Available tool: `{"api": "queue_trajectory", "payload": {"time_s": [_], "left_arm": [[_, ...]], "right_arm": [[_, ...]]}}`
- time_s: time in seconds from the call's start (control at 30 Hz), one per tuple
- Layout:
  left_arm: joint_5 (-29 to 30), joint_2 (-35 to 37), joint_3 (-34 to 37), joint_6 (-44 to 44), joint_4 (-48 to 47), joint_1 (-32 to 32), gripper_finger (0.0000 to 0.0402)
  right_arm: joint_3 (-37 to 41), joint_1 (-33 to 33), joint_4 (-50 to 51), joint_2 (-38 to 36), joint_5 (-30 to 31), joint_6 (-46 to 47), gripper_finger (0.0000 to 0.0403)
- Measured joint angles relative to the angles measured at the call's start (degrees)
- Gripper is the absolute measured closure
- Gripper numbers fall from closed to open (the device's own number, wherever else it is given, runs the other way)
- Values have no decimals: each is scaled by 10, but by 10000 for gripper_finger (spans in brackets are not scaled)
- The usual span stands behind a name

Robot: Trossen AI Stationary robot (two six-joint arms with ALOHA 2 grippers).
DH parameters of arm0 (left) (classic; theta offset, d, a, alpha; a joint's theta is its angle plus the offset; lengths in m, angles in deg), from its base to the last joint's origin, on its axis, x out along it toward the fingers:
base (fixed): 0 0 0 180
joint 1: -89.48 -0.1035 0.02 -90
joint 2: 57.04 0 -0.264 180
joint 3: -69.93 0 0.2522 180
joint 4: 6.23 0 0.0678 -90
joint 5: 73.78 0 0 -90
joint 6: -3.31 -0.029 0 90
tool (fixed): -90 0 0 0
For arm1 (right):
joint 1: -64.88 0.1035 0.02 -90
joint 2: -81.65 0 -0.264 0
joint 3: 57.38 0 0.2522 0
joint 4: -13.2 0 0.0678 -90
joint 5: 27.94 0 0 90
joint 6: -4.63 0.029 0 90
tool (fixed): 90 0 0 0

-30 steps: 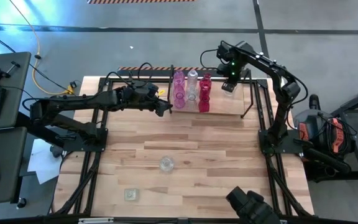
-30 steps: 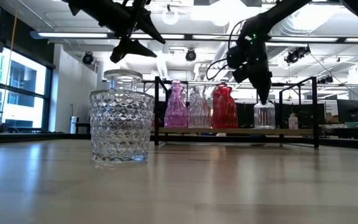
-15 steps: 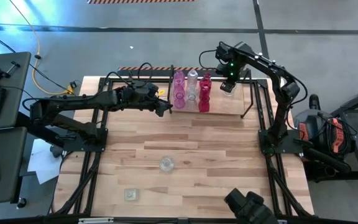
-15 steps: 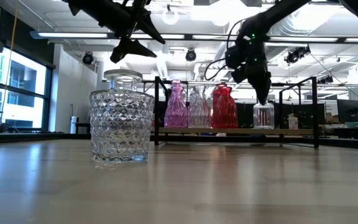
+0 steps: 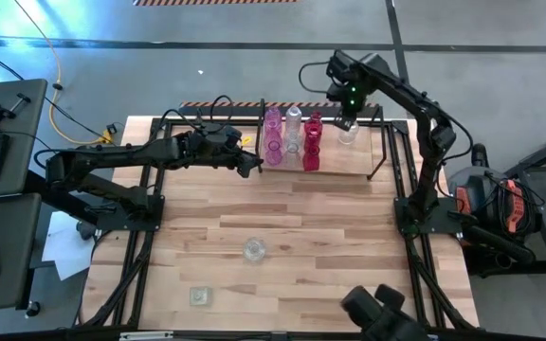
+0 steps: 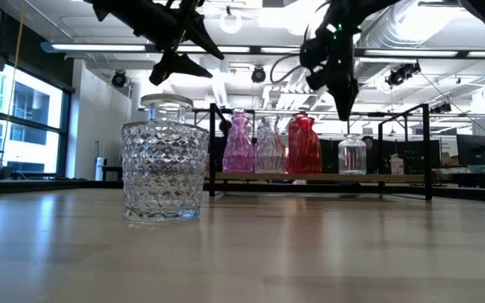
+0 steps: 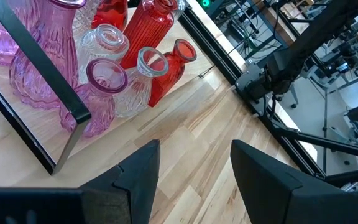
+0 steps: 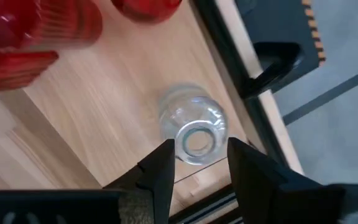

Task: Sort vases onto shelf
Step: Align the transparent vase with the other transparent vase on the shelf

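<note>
Right pincer (image 5: 347,117): up over the far right part of the shelf (image 5: 368,162), directly above a small clear vase (image 5: 348,135), fingers parted and gripping nothing. From bench height, pincer tips (image 6: 343,108) clear of the vase's mouth (image 6: 352,155), a gap of air between. In the right wrist view, two dark fingers (image 8: 160,168) apart, with the open neck of the clear vase (image 8: 192,132) in sight between them, upright on the pale shelf board near the black frame edge.

Left pincer (image 5: 254,166): above the bench (image 5: 330,227) just beside the left end of the shelf, about half open, empty. In the low view, high over the bench (image 6: 179,66); in its own wrist view, fingers (image 7: 135,177) apart over bare wood, pointing toward the shelf's corner post.

On the shelf, left of the lone clear vase and well apart from it: a tight cluster of pink vases (image 5: 272,133), clear vases (image 5: 293,126) and red vases (image 5: 312,142), all upright. Same cluster from bench height: pink (image 6: 238,143), clear (image 6: 269,146), red (image 6: 303,145), side by side on the lower board. Up close from the left wrist: pink (image 7: 101,93), clear (image 7: 107,43) and red (image 7: 151,25), touching or nearly so.

Off the shelf, on the bench: a cut-glass clear vase (image 5: 253,250) near the middle, large in the low view (image 6: 164,168), and a smaller clear piece (image 5: 199,296) near the front left.
</note>
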Motion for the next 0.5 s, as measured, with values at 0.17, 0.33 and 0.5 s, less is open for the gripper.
{"api": "queue_trajectory", "payload": {"time_s": [0.17,0.33,0.5], "left_arm": [[0,0,0,-3,0,0,216],[-13,0,0,-3,0,0,216],[-43,59,-2,-34,-17,-11,216]], "right_arm": [[-54,2,28,0,-15,20,274],[-104,27,40,0,-176,51,274],[-140,94,47,-3,-200,69,274]]}}
